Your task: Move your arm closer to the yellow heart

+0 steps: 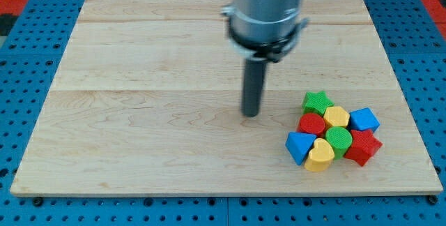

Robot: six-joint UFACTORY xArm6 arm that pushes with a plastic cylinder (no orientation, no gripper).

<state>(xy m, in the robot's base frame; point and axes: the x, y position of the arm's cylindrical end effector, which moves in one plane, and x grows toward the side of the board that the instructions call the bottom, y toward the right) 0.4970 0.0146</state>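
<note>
The yellow heart (320,154) lies on the wooden board (139,114) at the view's lower right, at the bottom edge of a tight cluster of blocks. My tip (250,114) stands on the board to the upper left of the cluster, about a hundred pixels from the yellow heart. It touches no block. The rod hangs from the grey arm body (268,6) at the view's top.
The cluster holds a blue triangle (300,146) left of the heart, a green round block (339,140), a red round block (311,124), a yellow hexagon (336,117), a green star (317,102), a blue cube (364,120) and a red star (363,147).
</note>
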